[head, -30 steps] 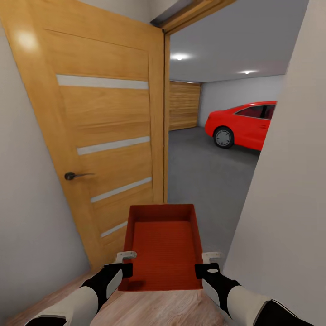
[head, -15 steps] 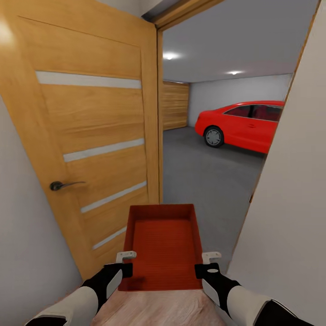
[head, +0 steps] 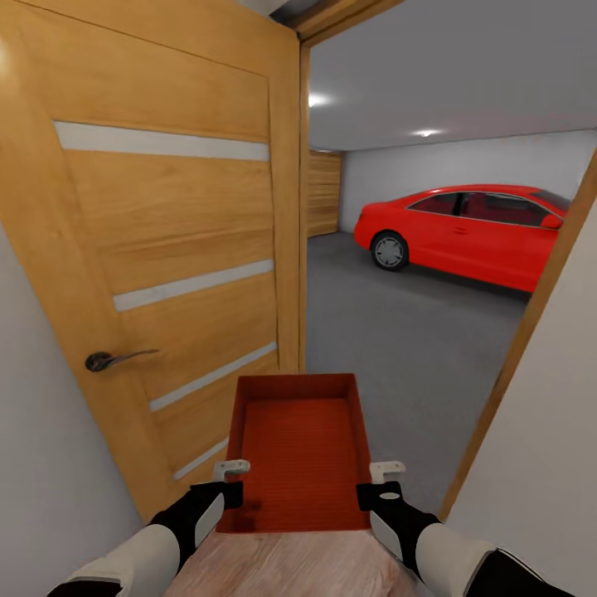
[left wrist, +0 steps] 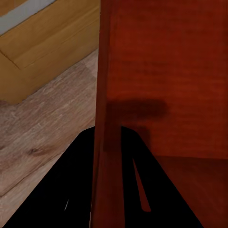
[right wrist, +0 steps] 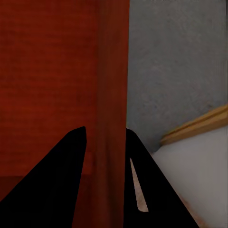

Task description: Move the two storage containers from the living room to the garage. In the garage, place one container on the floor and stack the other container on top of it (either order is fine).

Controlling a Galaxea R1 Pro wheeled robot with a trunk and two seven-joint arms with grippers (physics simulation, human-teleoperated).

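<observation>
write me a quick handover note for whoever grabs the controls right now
Left claw: shut on the left wall of the red bin.
Right claw: shut on the bin's right wall.
The bin is empty, carried level in front of the robot at the open wooden door, with the garage floor and red car ahead.
Done: none placed yet.
Left: drive through, set this bin on the garage floor, then stack a second bin on top.

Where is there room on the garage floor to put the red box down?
The grey floor lies bare between the open door and the red car, straight ahead of the bin. The doorway is tight, with the frame close on the right.
</observation>
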